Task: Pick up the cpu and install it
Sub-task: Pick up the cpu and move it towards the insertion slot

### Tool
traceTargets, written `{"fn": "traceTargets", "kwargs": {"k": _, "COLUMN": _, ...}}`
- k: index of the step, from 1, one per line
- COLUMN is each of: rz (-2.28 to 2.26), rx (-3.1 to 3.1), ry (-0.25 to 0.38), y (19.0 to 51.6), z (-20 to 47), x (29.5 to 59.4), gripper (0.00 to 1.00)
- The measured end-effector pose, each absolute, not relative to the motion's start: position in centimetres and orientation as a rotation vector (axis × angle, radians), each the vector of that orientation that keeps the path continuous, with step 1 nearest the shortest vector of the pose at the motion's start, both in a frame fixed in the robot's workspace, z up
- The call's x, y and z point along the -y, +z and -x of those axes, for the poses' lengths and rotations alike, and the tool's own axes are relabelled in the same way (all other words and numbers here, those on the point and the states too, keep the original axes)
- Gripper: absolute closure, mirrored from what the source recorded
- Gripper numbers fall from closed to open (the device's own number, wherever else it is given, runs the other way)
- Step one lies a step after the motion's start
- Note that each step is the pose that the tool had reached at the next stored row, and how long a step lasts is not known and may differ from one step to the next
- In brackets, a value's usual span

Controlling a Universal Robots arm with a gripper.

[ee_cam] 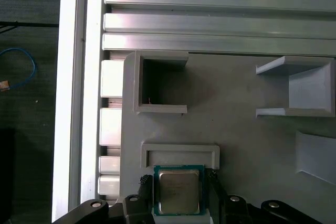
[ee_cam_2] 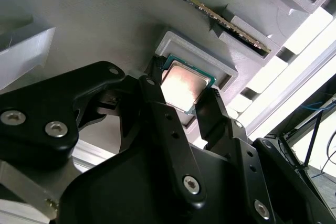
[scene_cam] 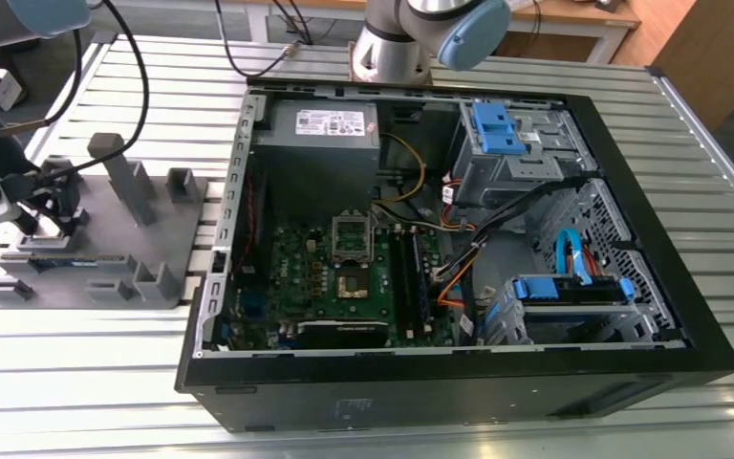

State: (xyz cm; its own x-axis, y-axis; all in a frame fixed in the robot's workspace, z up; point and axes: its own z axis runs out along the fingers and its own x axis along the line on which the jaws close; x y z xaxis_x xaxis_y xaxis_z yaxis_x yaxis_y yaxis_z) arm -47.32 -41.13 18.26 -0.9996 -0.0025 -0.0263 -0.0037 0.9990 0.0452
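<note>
Our black gripper [ee_cam: 179, 182] pinches the small silvery square cpu [ee_cam_2: 181, 85] narrowly, by opposite edges, over the grey plastic holder [ee_cam_2: 105, 19]. The second wrist view adds a thin green memory stick [ee_cam_2: 210, 13].

Both wrist views close on cpu [ee_cam_2: 182, 88] [ee_cam: 179, 191]

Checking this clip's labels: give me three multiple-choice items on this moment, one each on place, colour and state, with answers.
1. Where is the cpu? A in the green board's socket; B at the grey holder; C on the table slats.
2. What colour is the cpu's top? A silvery grey; B blue; C black.
3. How do the jaws of the gripper stand? A wide open, clear of everything; B shut on the cpu's sides; C shut on the memory stick.
Answers: 1 B, grey holder surface surrounds it in both wrist views; 2 A, pale metal shows; 3 B, one jaw meets each side.
</note>
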Motion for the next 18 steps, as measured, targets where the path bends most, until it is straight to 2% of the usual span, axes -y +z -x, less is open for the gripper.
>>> {"fn": "traceTargets", "kwargs": {"k": 3, "rz": 0.005, "rx": -3.115, "ry": 0.070, "y": 18.26, "z": 47.32, "x": 41.13, "gripper": 0.48}}
{"fn": "traceTargets", "kwargs": {"k": 4, "rz": 0.005, "rx": -3.115, "ry": 0.070, "y": 18.26, "z": 47.32, "x": 41.13, "gripper": 0.53}}
{"fn": "traceTargets", "kwargs": {"k": 18, "rz": 0.005, "rx": -3.115, "ry": 0.070, "y": 18.57, "z": 47.32, "x": 41.13, "gripper": 0.53}}
